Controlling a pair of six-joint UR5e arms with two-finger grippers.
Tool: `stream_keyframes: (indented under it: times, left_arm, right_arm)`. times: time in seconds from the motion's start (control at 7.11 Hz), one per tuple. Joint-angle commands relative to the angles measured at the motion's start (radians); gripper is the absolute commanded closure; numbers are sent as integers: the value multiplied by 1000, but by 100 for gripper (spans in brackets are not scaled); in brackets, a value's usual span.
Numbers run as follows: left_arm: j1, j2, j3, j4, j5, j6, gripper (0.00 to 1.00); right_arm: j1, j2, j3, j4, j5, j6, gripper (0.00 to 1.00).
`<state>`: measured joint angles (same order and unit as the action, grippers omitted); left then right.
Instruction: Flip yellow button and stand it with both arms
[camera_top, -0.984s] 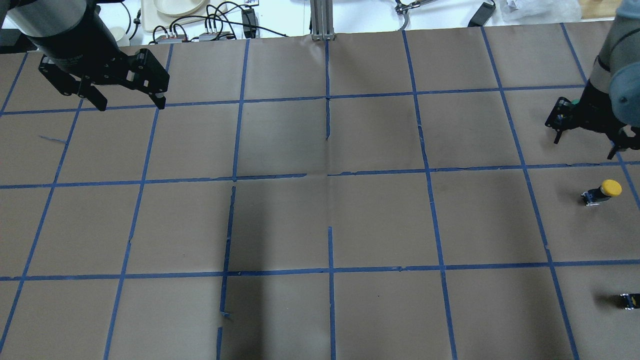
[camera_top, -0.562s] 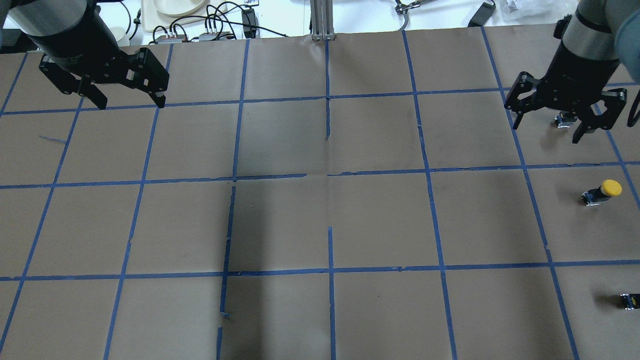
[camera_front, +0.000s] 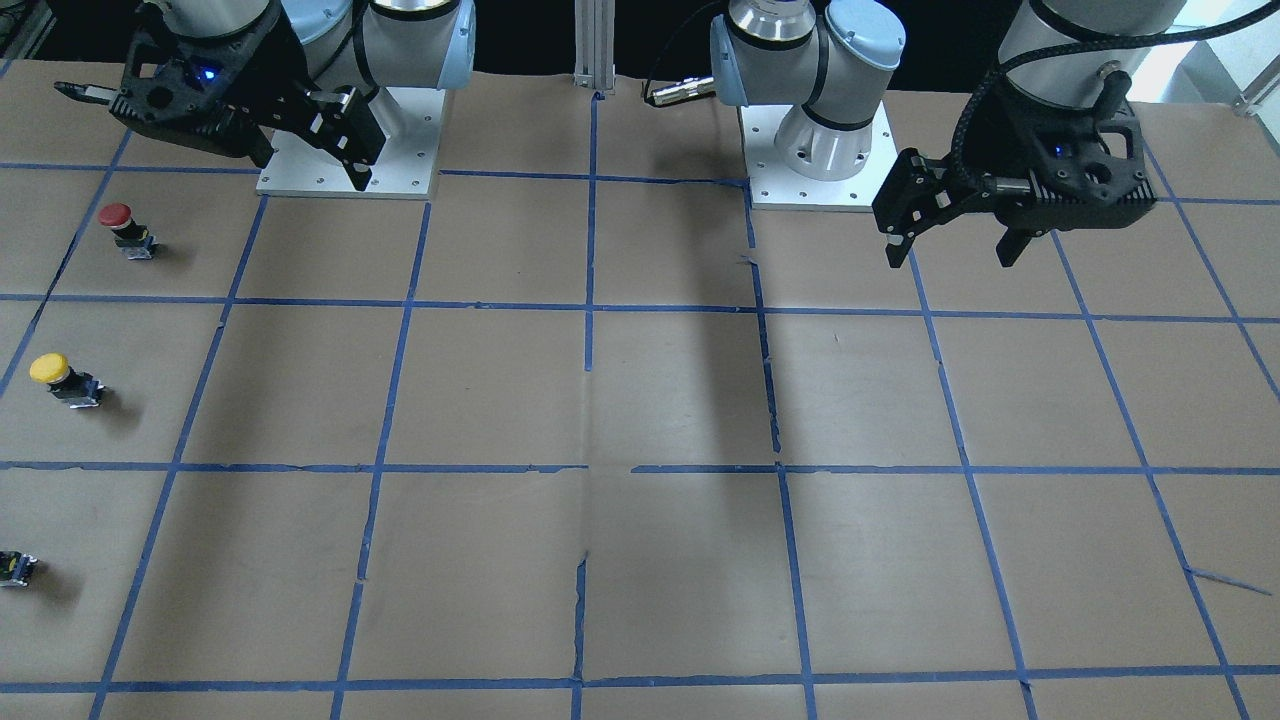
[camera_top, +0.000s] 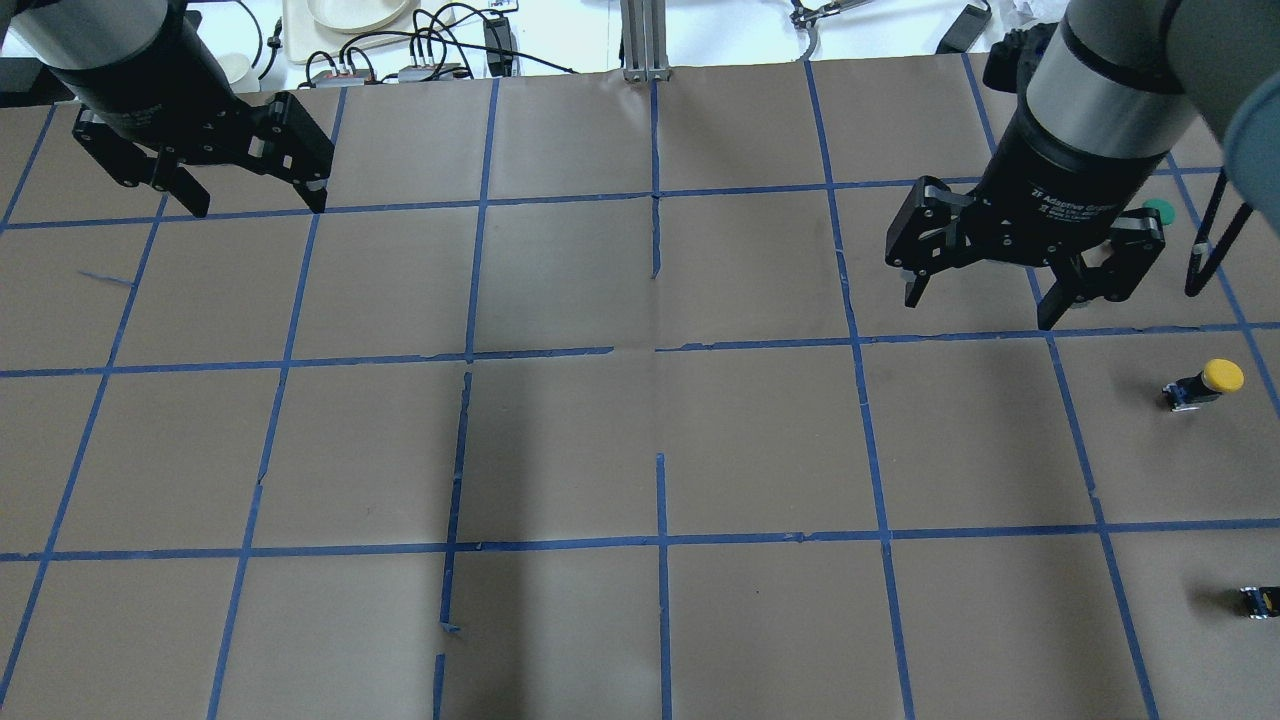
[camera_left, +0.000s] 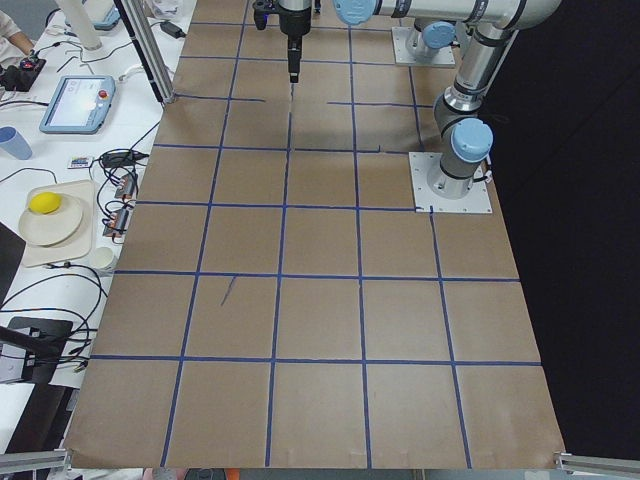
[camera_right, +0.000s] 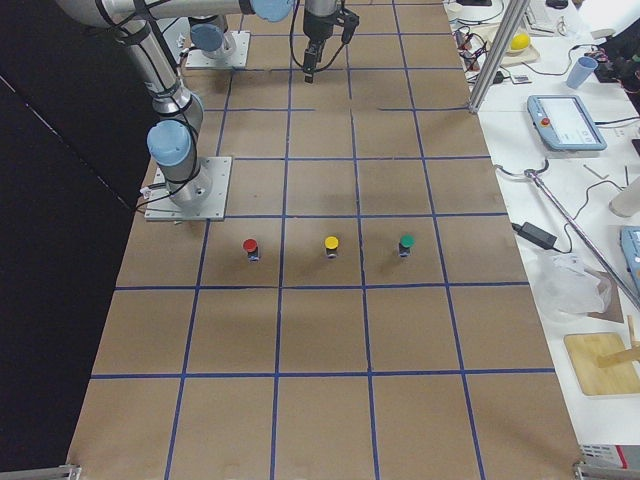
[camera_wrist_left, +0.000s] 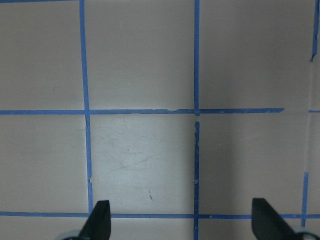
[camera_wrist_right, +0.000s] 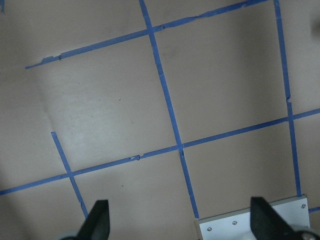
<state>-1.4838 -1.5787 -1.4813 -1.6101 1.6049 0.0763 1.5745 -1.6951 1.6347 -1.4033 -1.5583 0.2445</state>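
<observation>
Hovering wide open, empty, right gripper (camera_top: 980, 308) is well away from the yellow button (camera_top: 1216, 378), perhaps tilted; left gripper (camera_top: 258, 208) gapes empty too.

Matt brown paper (camera_top: 560, 450), smooth plastic yellow button (camera_top: 1205, 385), matt metal base plate (camera_front: 768, 185)

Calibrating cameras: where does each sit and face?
Front-facing: across the table, facing the robot; arm bases, black two-finger left gripper.
Overhead: behind the robot, looking forward-down; black right gripper.
Exterior left: table end, looking along it; bases at right.
Exterior right: opposite end; bases at left.
Left wrist: down on taped brown paper; own fingertips.
Right wrist: likewise, plus a base-plate corner.
Shared: front-facing, overhead, exterior right show the yellow-capped push button.
</observation>
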Motion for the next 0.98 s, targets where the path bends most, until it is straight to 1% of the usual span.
stream_keyframes:
  times: [0.0,0.14,0.28,0.84]
  left_arm:
    - [-3,6,4,-2,4,-1,0]
    - [3,-1,19,-2,0,-1,0]
    - [3,-1,21,-2,1,-1,0]
    - [3,2,7,-2,-2,-1,0]
  right_arm:
    - [1,0,23,-15,4,-16,0]
    - [1,3,24,-51,1,-66,0]
    - [1,3,24,-54,-2,-135,0]
    - [-2,2,24,-54,-5,-142,0]
